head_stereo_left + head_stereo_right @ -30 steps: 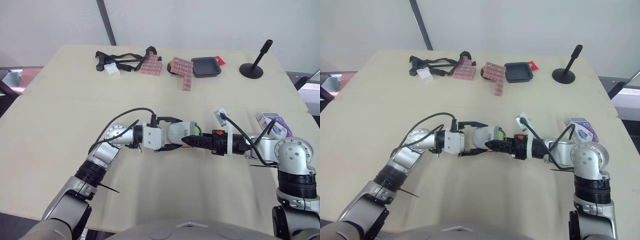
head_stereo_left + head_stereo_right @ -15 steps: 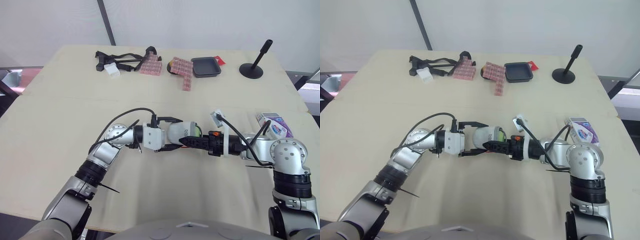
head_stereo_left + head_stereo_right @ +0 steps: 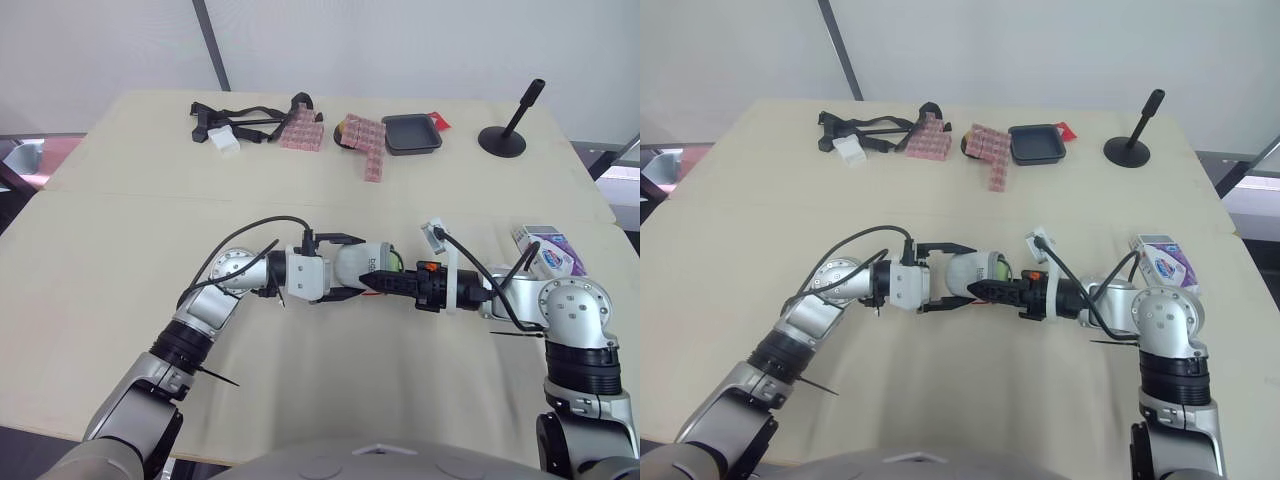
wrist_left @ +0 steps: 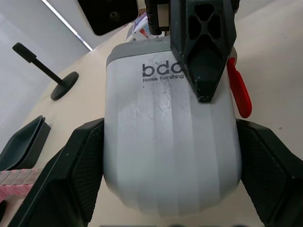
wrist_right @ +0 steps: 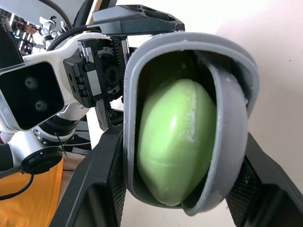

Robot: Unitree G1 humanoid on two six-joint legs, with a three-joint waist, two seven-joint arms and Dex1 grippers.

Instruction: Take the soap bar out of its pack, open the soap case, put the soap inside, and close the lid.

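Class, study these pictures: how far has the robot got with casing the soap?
Done: the green soap sits inside the case, and its pack lies aside on the table. In hand: the left claw grips the case while the right claw is at its open end. Left: the lid stands ajar and needs shutting.

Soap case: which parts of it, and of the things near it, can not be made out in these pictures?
- Left wrist view: the right claw lies over the open end of the soap case, hiding what is inside.
- Right wrist view: the lid covers one side of the soap; hinge and latch are out of sight.
- Eye views: the print on the soap pack is too small to read.
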